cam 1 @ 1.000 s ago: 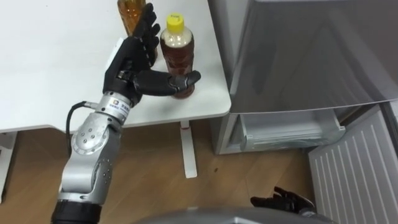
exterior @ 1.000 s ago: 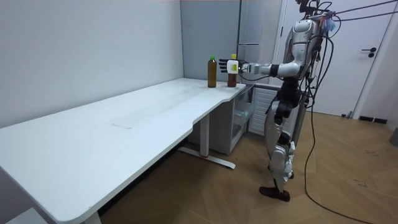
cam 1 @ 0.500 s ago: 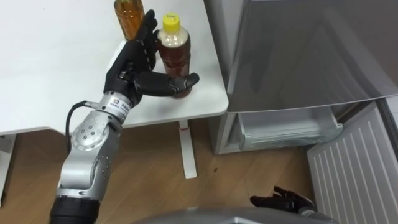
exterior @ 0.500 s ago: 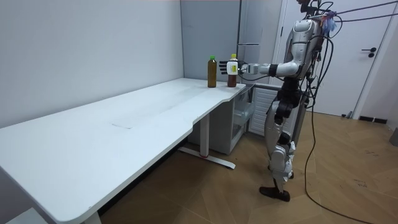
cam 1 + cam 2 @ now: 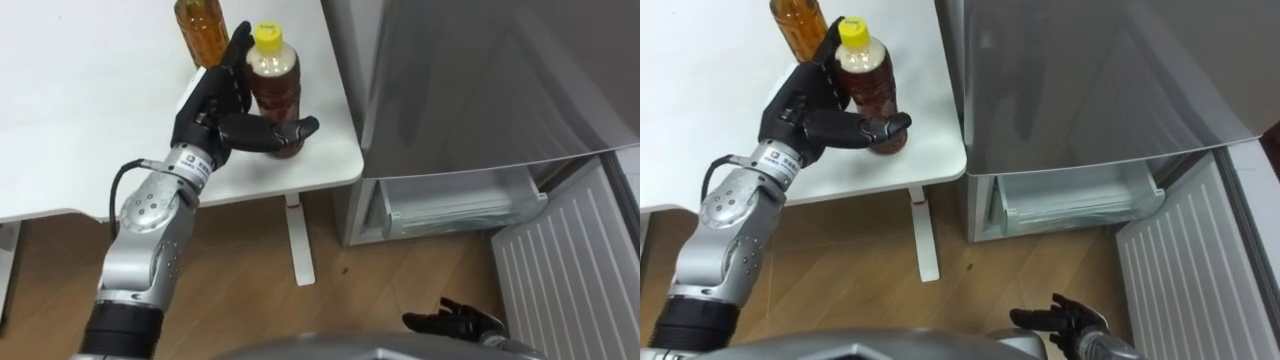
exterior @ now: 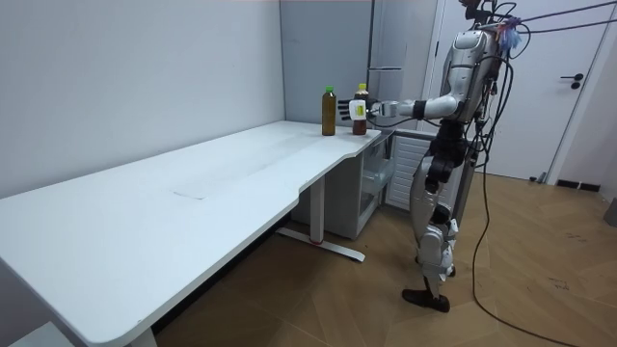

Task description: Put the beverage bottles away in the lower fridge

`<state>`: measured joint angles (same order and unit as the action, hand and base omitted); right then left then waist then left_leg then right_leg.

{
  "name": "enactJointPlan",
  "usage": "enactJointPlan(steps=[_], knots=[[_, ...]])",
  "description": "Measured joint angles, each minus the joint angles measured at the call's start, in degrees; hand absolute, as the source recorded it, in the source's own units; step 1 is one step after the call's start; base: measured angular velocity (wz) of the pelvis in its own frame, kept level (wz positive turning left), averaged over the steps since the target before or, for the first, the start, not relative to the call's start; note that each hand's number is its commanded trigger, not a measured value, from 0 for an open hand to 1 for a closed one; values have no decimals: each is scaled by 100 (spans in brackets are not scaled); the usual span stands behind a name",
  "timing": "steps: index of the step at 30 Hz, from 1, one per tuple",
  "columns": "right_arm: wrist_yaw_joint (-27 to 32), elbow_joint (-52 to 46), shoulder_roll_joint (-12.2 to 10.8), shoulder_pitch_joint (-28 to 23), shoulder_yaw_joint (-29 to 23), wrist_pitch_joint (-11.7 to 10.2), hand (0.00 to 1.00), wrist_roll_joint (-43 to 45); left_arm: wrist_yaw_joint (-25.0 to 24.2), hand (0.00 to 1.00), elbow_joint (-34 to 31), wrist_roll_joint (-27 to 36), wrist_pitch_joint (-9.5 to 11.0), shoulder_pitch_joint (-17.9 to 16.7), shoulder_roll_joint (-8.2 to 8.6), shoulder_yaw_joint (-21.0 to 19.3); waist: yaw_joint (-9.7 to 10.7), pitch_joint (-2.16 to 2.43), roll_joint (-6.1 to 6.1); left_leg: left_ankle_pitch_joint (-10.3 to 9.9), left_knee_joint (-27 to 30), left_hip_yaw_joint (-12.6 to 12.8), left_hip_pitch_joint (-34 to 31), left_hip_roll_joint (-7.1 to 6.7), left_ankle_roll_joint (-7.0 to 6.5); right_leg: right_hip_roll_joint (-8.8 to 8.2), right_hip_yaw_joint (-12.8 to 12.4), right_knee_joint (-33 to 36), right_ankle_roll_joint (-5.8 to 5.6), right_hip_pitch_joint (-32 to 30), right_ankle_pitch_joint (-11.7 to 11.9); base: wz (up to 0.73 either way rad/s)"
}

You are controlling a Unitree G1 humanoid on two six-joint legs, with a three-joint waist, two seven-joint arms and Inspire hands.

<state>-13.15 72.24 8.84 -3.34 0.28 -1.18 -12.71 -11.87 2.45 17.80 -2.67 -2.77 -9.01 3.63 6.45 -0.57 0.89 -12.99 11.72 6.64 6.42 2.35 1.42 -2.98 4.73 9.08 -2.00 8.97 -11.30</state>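
Observation:
A tea bottle with a yellow cap (image 5: pixel 272 80) stands upright near the corner of the white table (image 5: pixel 80 120). My left hand (image 5: pixel 205 115) cups it. The straight fingers (image 5: pixel 235 60) rise behind the bottle, and the thumb (image 5: pixel 280 128) reaches across its lower front, so the hand is open around it. A second amber bottle (image 5: pixel 200 25) stands just behind, with a green cap in the room view (image 6: pixel 329 111). My right hand (image 5: pixel 455 322) hangs low by the floor, fingers relaxed. The lower fridge compartment (image 5: pixel 460 205) stands open to the right of the table.
The grey upper fridge door (image 5: pixel 480 80) rises right beside the table's corner. The lower fridge's white ribbed door (image 5: pixel 570 270) is swung out at the bottom right. A table leg (image 5: pixel 300 240) stands on the wooden floor between the table and the fridge.
My left hand's fingers have drawn closer against the back of the yellow-capped bottle. The whole view has shifted slightly. The bottle still stands on the table.

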Motion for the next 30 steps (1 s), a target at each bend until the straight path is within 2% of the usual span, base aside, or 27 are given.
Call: enactJointPlan(steps=[1, 2, 13, 17, 20, 30], knots=[[0, 0, 0, 0, 0, 0, 0, 0, 0, 83, 16, 0, 0, 0, -1, 0, 1, 0, 0, 0, 0, 1, 0, 0, 0, 0, -1, -1, 0, 0, 0, 0], [0, 0, 0, 1, -1, -1, 0, 0, 1, 100, 37, 0, 0, 0, -2, 0, 7, 1, -2, 0, -1, 3, -1, -1, 0, 0, -2, -2, 0, 0, 0, 0], [46, 0, 14, 25, -43, -6, 0, -1, 39, 100, 61, -1, 0, 16, -74, -1, 134, 4, -99, 0, -1, 41, 16, -1, 0, 0, -42, -1, 0, -5, 0, -1], [45, 3, 21, 64, -43, 1, 0, 0, -6, 100, 91, -2, -3, 19, -99, 12, 132, 0, -99, 0, -1, 42, 9, -1, -1, 0, -42, -1, 0, -6, 0, 0], [44, 3, 23, 75, -43, 2, 0, -1, -57, 100, 106, 0, -151, 18, -116, 9, 127, -1, -98, 0, 0, 42, -4, -1, -1, 0, -43, -15, -1, -10, 0, 0], [32, 2, 30, 75, -46, 1, 0, 3, -92, 100, 103, -4, -174, 30, -114, 11, 143, 3, -51, 1, -3, 41, 7, -3, 0, 0, -41, -27, -1, -15, 0, 0]])
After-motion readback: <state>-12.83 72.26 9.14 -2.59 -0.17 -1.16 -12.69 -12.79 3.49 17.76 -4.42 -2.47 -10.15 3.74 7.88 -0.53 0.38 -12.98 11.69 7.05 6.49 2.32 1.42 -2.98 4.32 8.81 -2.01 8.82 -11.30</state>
